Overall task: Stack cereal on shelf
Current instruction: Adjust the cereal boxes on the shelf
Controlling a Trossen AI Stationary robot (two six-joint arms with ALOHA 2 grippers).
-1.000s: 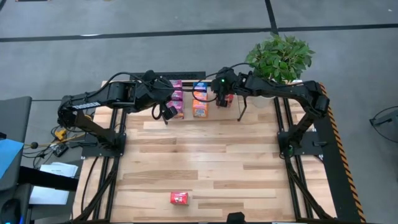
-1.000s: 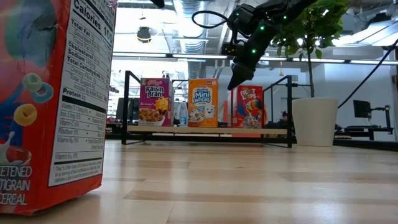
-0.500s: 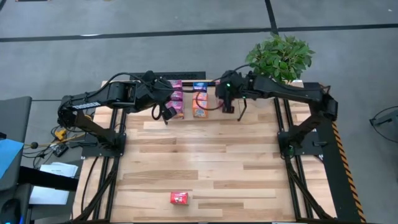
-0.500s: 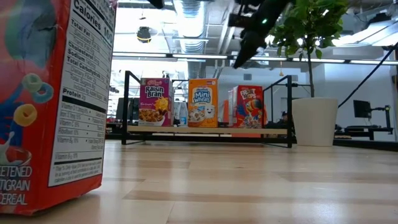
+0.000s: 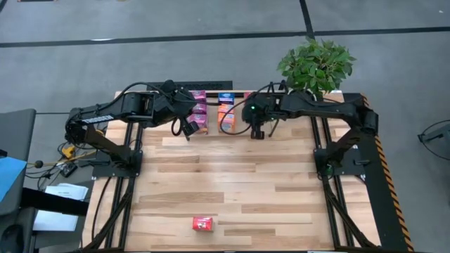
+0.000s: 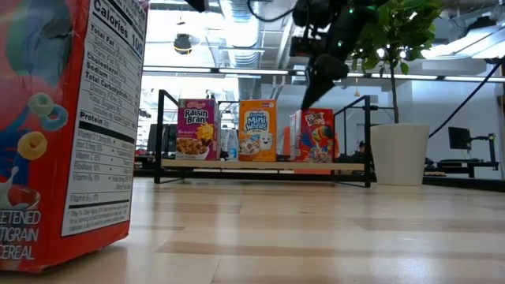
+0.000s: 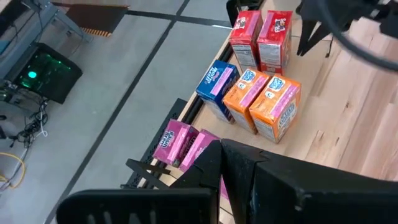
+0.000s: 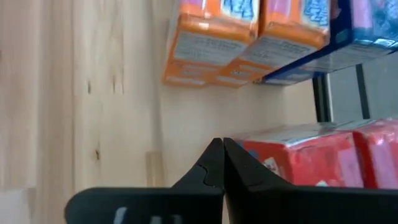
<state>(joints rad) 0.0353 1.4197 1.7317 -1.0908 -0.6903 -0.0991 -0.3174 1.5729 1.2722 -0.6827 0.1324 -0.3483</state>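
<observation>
My right claw (image 5: 257, 133) hangs pinched shut, empty, mid-frame above the upright boxes on the shelf (image 6: 264, 165): Raisin Bran (image 6: 196, 129), Mini-Wheats (image 6: 257, 130), a red one (image 6: 313, 136).

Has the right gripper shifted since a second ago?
Yes. In the high view the right gripper, shut and empty, has pulled back from over the shelf toward the table's near side, just clear of the red cereal boxes.

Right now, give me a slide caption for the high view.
Both shut pincers, left and right, hover by shelved cereal cartons; one red carton waits at the table's near edge.
</observation>
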